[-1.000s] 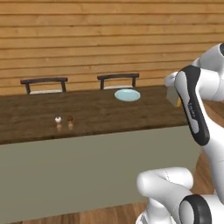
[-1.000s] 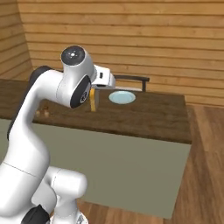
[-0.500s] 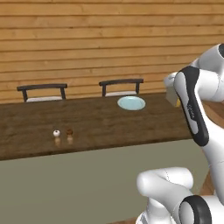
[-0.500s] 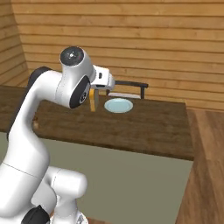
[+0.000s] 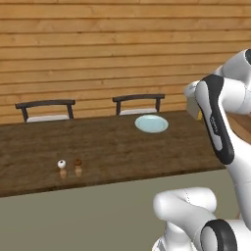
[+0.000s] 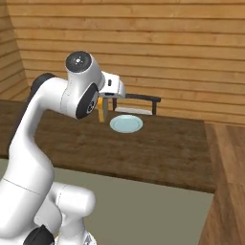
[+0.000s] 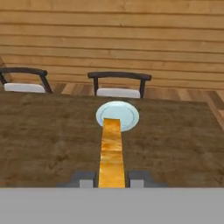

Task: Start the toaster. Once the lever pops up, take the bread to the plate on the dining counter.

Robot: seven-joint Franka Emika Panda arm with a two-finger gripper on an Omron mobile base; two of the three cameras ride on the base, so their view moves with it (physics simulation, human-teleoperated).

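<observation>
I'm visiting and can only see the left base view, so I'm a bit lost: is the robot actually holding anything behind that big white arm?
Observer: Yes. In the hand view the fingers are shut on the bread, a tan slice seen edge-on.
Visitor: Where is it pointing?
Observer: Straight toward the plate; in the hand view the slice's far end overlaps the plate's near rim.
Visitor: Is it above the plate already?
Observer: Not by the right base view: the bread hangs to the left of the plate, over the dining counter.
</observation>
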